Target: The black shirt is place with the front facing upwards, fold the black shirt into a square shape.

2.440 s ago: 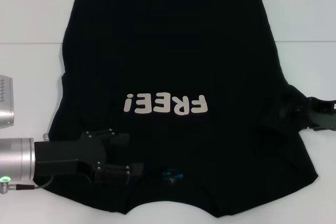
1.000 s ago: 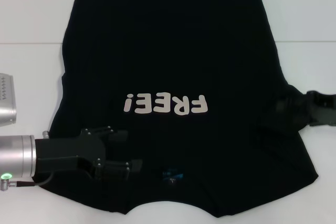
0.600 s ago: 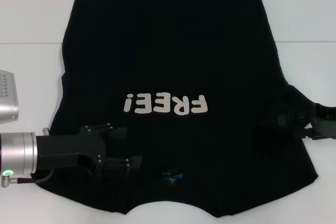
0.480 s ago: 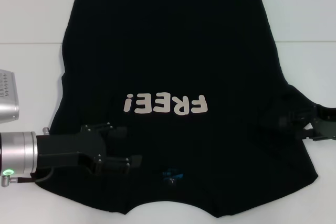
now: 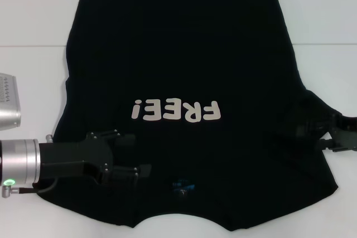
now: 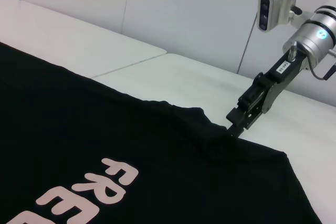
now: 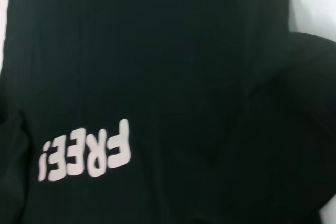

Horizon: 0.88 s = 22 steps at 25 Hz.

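The black shirt (image 5: 184, 71) lies spread flat on the white table (image 5: 33, 20), front up, its off-white "FREE!" print (image 5: 174, 110) reading upside down in the head view, with the collar end nearest the robot and the hem at the far side. The left gripper (image 5: 131, 157) reaches in from the left over the shirt's near left shoulder area — its two black fingers (image 5: 125, 141) stand apart, one nearer the print and one nearer the collar, lying low over the cloth with nothing clearly pinched between them. A small blue label (image 5: 183, 184) shows at the neckline, just beside that gripper. On the other side, the right gripper (image 5: 334, 135) sits at the shirt's right edge beside the sleeve (image 5: 309, 121), where the fabric is bunched and raised into a small peak. In the left wrist view the right gripper (image 6: 237, 121) comes down at a slant with its tips pressed together at the edge of the lifted cloth, pinching the sleeve fabric. The right wrist view looks down across the shirt (image 7: 157, 51) and the print (image 7: 86, 153), with a rounded hump of black cloth at one side.
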Tool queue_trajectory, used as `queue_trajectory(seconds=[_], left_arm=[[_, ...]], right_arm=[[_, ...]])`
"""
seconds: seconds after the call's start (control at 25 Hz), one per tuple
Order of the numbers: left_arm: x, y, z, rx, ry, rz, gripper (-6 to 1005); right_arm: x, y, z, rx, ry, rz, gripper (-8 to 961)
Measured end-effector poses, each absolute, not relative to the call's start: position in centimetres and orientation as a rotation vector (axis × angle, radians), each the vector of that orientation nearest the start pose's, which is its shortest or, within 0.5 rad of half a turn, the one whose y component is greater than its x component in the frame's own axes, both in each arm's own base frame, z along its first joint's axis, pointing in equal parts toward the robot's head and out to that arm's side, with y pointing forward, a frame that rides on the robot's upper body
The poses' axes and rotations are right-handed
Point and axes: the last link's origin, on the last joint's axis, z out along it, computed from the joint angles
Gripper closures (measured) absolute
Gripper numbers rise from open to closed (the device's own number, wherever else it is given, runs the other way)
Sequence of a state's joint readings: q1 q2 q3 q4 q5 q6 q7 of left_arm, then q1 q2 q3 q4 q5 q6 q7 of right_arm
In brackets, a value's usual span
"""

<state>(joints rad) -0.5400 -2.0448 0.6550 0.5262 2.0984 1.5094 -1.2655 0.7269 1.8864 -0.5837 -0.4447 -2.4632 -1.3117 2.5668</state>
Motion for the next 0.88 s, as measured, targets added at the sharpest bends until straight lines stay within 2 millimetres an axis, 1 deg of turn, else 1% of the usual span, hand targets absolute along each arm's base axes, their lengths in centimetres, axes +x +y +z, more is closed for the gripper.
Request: queue_trajectory(seconds=[0.16, 0.88], left_arm=[[-28.7, 32.1, -1.3, -2.769, -0.618, -0.577, 80], [-28.7, 32.1, -1.3, -2.768, -0.618, -0.575, 78]], right_arm=[[31.5, 38.1, 3.3, -1.950, 2.059, 0.244, 239], [30.9, 38.7, 2.5, -1.947, 2.037, 0.255, 239]])
